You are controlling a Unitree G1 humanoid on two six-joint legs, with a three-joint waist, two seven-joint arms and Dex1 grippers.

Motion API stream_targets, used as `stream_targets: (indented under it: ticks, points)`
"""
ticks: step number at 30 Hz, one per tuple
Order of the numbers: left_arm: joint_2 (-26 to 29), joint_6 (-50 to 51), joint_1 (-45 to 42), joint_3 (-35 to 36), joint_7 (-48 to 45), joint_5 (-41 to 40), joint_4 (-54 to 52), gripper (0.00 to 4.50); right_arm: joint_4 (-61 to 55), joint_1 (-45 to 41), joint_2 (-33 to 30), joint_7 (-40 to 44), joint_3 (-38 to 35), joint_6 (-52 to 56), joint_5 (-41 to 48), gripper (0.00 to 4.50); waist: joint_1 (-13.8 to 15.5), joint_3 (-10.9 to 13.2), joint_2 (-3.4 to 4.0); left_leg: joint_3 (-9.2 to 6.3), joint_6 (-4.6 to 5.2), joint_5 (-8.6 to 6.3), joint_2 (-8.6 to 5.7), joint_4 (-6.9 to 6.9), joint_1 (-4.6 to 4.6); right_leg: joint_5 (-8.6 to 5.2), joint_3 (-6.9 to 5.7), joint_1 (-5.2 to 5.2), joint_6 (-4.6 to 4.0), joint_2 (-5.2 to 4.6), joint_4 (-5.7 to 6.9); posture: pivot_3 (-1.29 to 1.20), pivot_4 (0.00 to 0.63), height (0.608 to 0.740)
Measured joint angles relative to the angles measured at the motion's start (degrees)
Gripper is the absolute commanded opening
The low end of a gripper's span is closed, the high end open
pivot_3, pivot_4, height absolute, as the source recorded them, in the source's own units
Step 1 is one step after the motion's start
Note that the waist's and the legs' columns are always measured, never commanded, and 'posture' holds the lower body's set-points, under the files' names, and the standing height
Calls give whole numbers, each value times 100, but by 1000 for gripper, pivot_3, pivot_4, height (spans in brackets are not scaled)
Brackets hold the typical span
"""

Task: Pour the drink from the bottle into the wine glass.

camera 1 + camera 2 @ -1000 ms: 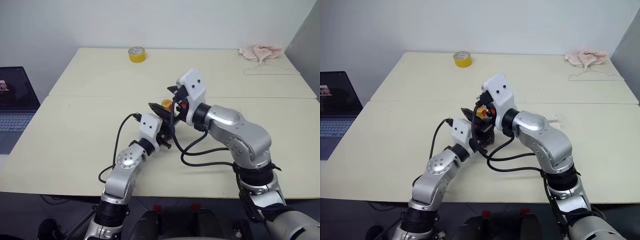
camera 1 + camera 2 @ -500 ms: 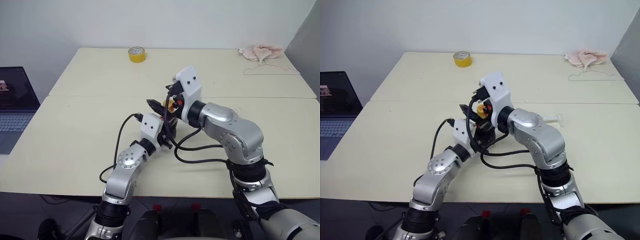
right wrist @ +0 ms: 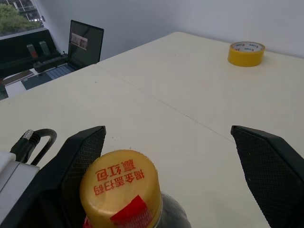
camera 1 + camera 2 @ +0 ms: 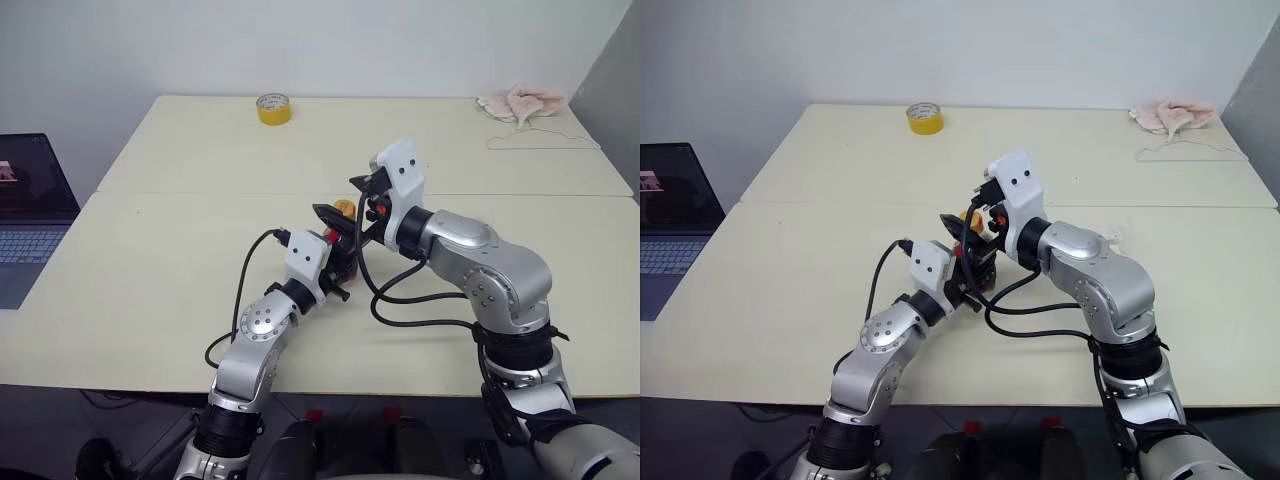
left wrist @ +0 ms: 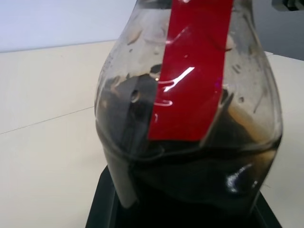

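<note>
The bottle [image 5: 190, 118] stands upright near the middle of the cream table [image 4: 150, 260], its long axis vertical and its yellow cap [image 3: 121, 187] pointing straight up. The left gripper [image 4: 335, 262] is clamped around the bottle's rounded lower body, holding it just above or on the tabletop; which of the two cannot be told. In the left wrist view the dark drink [image 5: 190, 166] fills the lower part of the clear body, and a red label strip [image 5: 192, 71] runs up the bottle toward the neck; no writing on that strip can be read. The right gripper [image 3: 166, 175] hangs at the cap with its two black fingers [image 3: 270, 166] spread wide, one on either side and the left one in its view right against the cap, the other apart from it. The cap's top carries red Chinese characters, seen upside down from the right wrist, with a red patch at its edge. A yellow tape roll [image 4: 273, 108] lies at the table's far side, a pink cloth [image 4: 522, 103] at the far right corner, and a laptop [image 4: 30, 215] stands off to the left.
</note>
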Motion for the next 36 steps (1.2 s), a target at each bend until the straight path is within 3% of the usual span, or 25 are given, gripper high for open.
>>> stream_targets:
  ticks: [9, 16, 22, 28, 36]
  points:
    - [-4, -69, -9, -42, 26, 2, 68, 998, -237, 422, -987, 962, -389, -398, 573, 4500, 10, 0, -1, 4, 0, 0, 0, -1, 0, 0, 0, 3, 0, 0, -5, 0, 150, 740]
    - [43, -221, 21, 204, 63, -1, 67, 951, -169, 880, -1650, 1829, -1252, -579, 1224, 4500, 14, 1, -2, 7, 1, 0, 3, -6, 0, 0, 0, 4, 0, 1, -11, 0, 150, 740]
    - [42, -228, 26, 185, 45, 0, 66, 951, -379, 839, -1471, 2120, -1148, -587, 1705, 4500, 2, 2, -2, 10, 1, 0, 7, -6, 3, 0, 2, 5, 0, 3, -11, 0, 150, 740]
    - [29, -235, 36, 176, 48, 8, 65, 933, 67, 58, -864, 1124, -571, -408, 1279, 4500, 43, 1, -3, 1, 0, 0, 0, 0, 2, 0, -3, 7, 0, -1, -9, 0, 150, 740]
    - [19, -235, 60, 197, 75, 59, 66, 902, 227, 18, -556, 891, -391, -319, 1265, 4500, 16, 1, -2, 3, 0, 0, 4, -2, 1, 0, -1, 3, 0, 2, -6, 0, 150, 740]
